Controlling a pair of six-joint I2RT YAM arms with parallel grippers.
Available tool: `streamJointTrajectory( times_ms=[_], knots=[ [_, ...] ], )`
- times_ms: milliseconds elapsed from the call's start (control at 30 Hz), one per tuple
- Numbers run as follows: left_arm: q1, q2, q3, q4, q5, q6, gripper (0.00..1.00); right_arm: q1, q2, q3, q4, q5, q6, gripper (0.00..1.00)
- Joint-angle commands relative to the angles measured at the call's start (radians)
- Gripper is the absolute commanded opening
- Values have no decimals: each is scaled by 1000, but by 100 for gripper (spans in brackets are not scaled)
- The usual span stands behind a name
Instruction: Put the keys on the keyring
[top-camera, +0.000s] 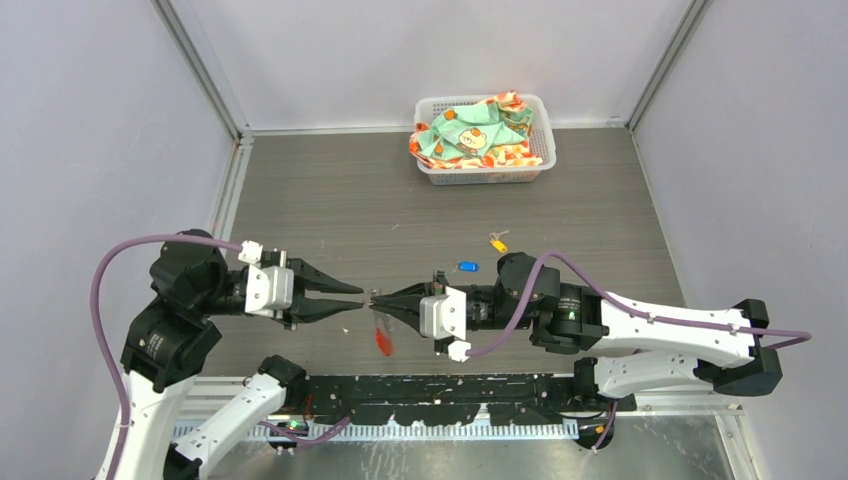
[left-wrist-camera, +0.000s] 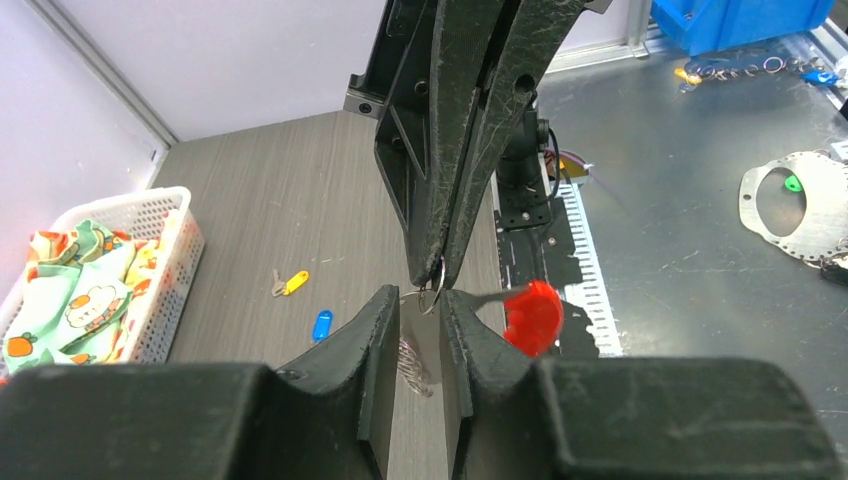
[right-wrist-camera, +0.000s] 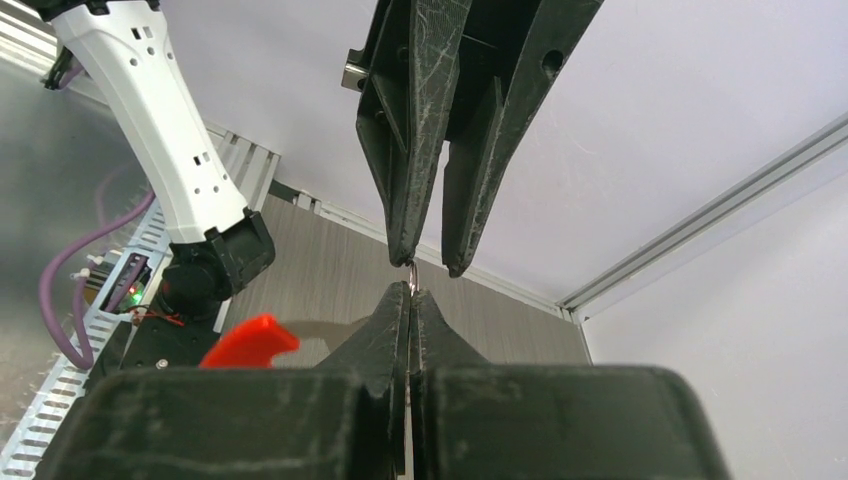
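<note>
The grey wood-grain table (top-camera: 330, 200) fills the top view, with the two arms lying across its near half, the left arm (top-camera: 180, 310) coming in from 9 o'clock and the right arm (top-camera: 640, 325) from 3 o'clock. A white basket (top-camera: 545, 150) sits at about 1 o'clock on the far edge, holding a crumpled printed cloth (top-camera: 470, 135). The two grippers meet tip to tip near the table's centre. The right gripper (top-camera: 376, 297) has its jaws pressed together on the keyring (left-wrist-camera: 432, 293), held above the table. The left gripper (top-camera: 361, 298) has its jaws a little apart, with the thin ring between their tips. The keyring's red tag (top-camera: 383, 342) hangs at 6 o'clock from the meeting point. The blue key (top-camera: 467, 267) lies on the table at 2 o'clock from the ring, beside the right wrist, and the yellow key (top-camera: 498, 243) is near it at 1 o'clock.
</note>
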Motion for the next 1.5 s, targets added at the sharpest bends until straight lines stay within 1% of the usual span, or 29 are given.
streamJointTrajectory(
  times_ms=[0,67,133,233,300,400,500,600,900,1000,1133,1333,1433,1467],
  knots=[
    [-3,-8,-6,5,16,36,23,6,-2,23,82,-17,16,1],
    [-3,-7,-7,-23,25,60,23,6,-2,20,90,-19,16,1],
    [-3,-7,-4,-67,31,100,25,6,-3,16,100,-16,19,1],
    [-3,-11,-4,-141,31,187,33,5,-3,12,106,-16,22,1],
    [-3,-16,-10,-152,19,216,40,6,-2,12,105,-19,23,1],
    [-3,-32,-27,-124,-1,224,41,5,1,14,105,-27,28,1],
    [-3,-57,-56,-25,-55,176,37,5,6,18,101,-34,30,1],
    [-3,-77,-79,50,-75,119,34,4,6,20,103,-36,33,1],
    [-3,-71,-75,78,-9,35,30,6,23,24,110,-39,39,1],
    [-3,-71,-74,59,15,36,27,6,24,23,114,-36,41,1],
    [-3,-73,-77,17,5,94,18,5,24,21,122,-41,46,1],
    [-3,-77,-85,19,-14,124,9,6,28,23,132,-51,54,1],
    [-3,-77,-87,36,-14,129,1,5,35,24,136,-57,59,1],
    [-3,-78,-89,38,-13,139,0,5,38,26,134,-61,60,1]
  ],
)
